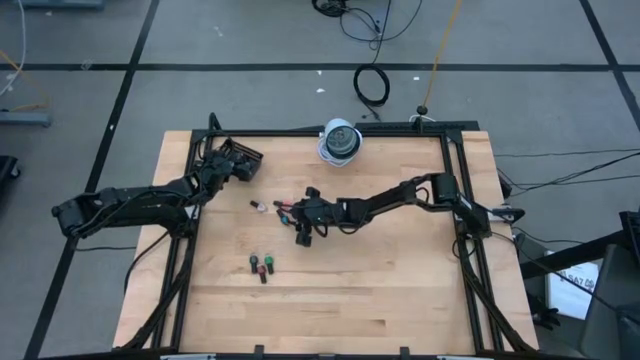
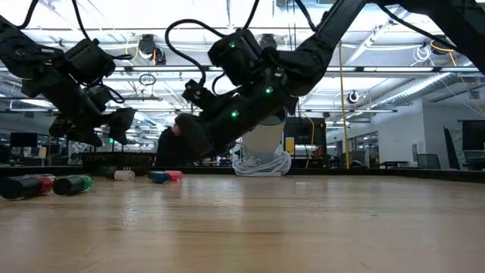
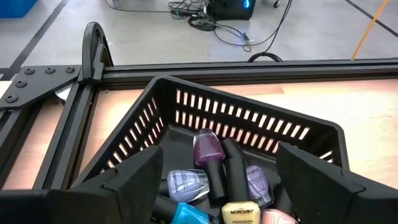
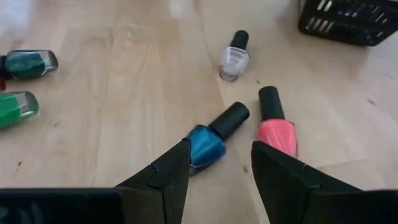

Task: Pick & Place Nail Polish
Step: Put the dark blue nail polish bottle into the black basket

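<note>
Lying just ahead of the half-open, empty right gripper [image 4: 221,165], the blue nail polish [image 4: 206,142] touches neither finger.

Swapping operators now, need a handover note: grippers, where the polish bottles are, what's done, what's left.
Left gripper: open, empty, over the black basket at the table's far-left corner.
Right gripper: open, empty, low at mid-table, lined up on the blue bottle.
Done: several bottles lie in the basket, among them a purple one, a lilac one and a yellow one.
Left on the table, all lying down: the blue bottle, the pink bottle beside it, a clear bottle closer to the basket, and the two green bottles and a red one apart from them.
</note>
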Controlling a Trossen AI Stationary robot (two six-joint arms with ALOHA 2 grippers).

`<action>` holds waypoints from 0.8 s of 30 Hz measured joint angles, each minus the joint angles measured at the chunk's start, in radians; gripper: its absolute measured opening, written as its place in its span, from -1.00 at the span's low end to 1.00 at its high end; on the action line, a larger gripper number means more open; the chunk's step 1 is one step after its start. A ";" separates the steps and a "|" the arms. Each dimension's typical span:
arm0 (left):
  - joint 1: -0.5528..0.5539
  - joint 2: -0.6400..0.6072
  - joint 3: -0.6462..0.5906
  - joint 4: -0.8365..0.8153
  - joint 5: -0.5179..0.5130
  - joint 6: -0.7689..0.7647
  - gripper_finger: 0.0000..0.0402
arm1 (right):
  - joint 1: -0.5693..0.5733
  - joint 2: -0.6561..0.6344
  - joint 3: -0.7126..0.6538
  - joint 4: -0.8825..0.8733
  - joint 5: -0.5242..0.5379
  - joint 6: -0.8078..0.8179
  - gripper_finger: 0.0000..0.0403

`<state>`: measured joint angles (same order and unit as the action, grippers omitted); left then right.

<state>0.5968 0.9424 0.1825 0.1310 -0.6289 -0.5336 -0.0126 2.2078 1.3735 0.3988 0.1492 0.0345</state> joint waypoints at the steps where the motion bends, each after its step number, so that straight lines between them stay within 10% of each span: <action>1: 0.000 0.000 0.000 0.000 0.000 -0.001 0.53 | -0.002 0.000 0.000 0.001 -0.018 0.007 -0.20; 24: 0.000 0.000 0.000 0.000 0.000 -0.022 0.51 | -0.025 0.000 -0.001 0.038 -0.050 -0.021 -0.12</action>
<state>0.5968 0.9424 0.1825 0.1310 -0.6285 -0.5556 -0.0372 2.2074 1.3727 0.4370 0.0988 0.0130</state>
